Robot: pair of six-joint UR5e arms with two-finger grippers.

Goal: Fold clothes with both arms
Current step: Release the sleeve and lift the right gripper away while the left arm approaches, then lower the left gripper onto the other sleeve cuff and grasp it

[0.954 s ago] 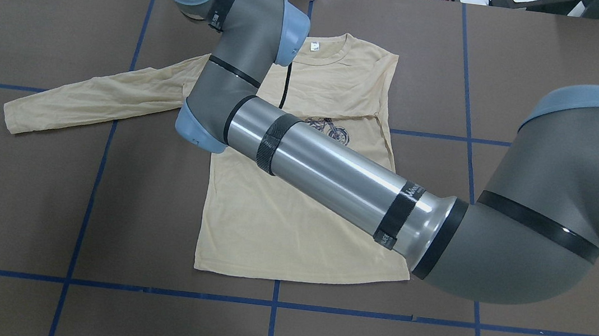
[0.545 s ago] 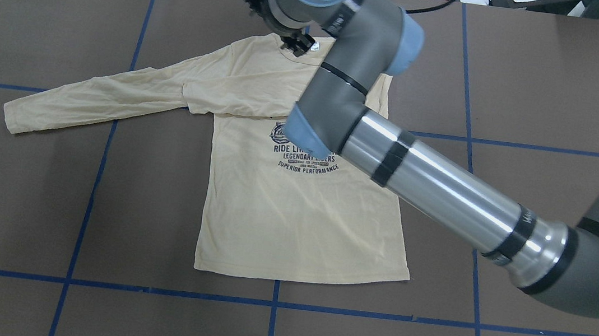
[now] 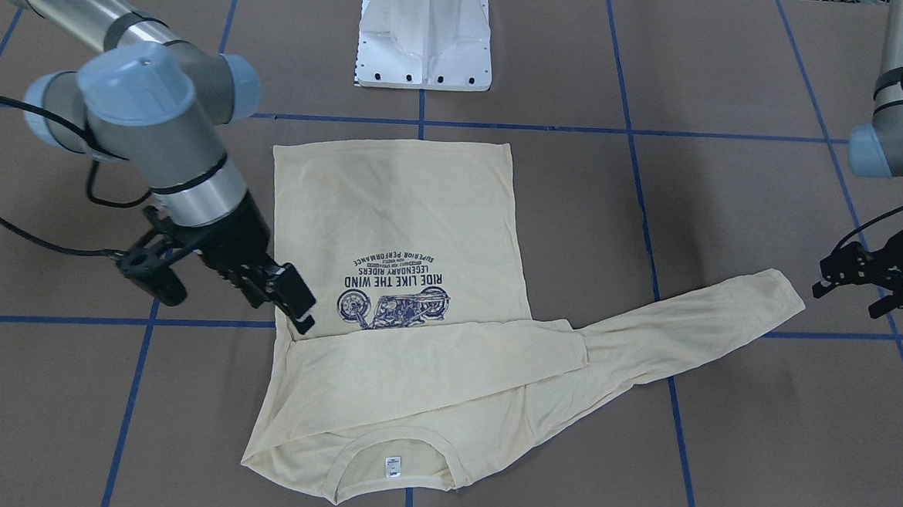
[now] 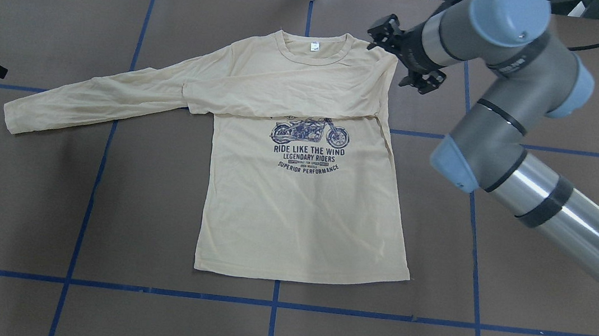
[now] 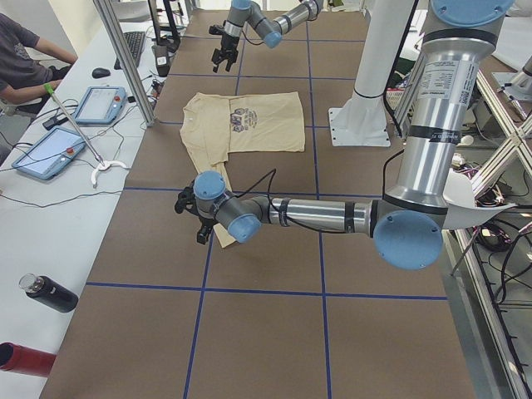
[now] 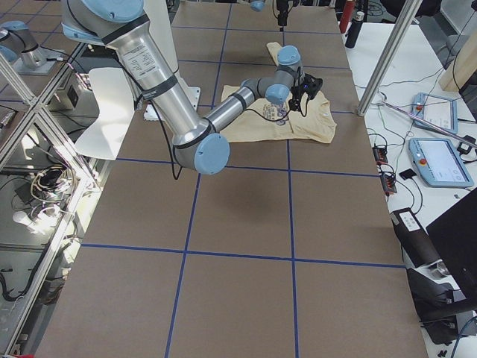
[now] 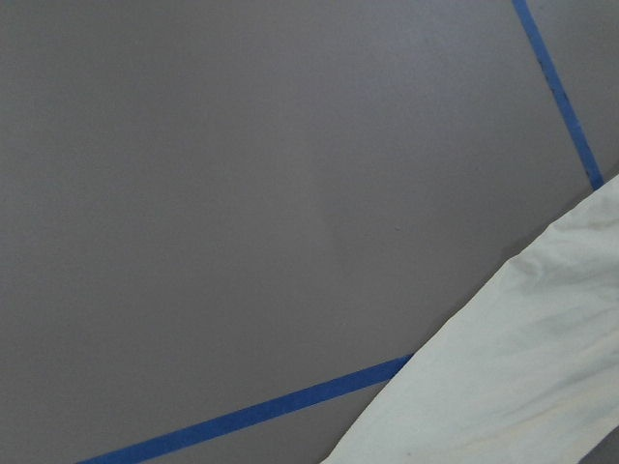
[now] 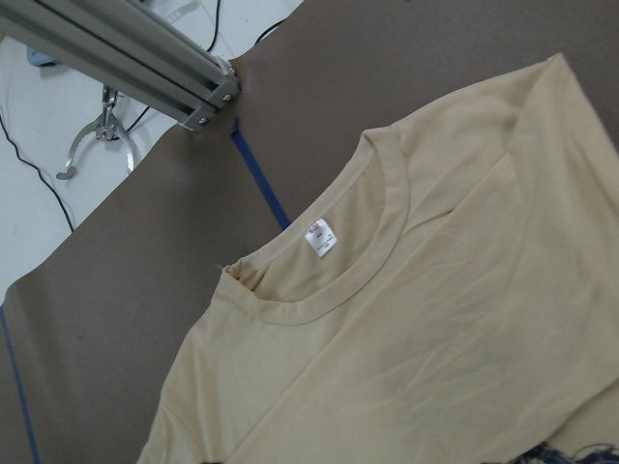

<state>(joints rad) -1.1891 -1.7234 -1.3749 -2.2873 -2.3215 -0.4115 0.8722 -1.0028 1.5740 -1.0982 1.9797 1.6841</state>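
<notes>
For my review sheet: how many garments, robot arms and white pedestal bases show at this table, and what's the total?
T-shirt: 1
Robot arms: 2, the left arm and the right arm
White pedestal base: 1
Total: 4

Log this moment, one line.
T-shirt: face up | one sleeve: folded across chest | other sleeve: spread out | right gripper: open, near shoulder | left gripper: open, beyond cuff

Overhead camera looks forward from six o'clock, front-facing opposes from twelve; both share the pale cream long-sleeved T-shirt point(image 4: 300, 207).
</notes>
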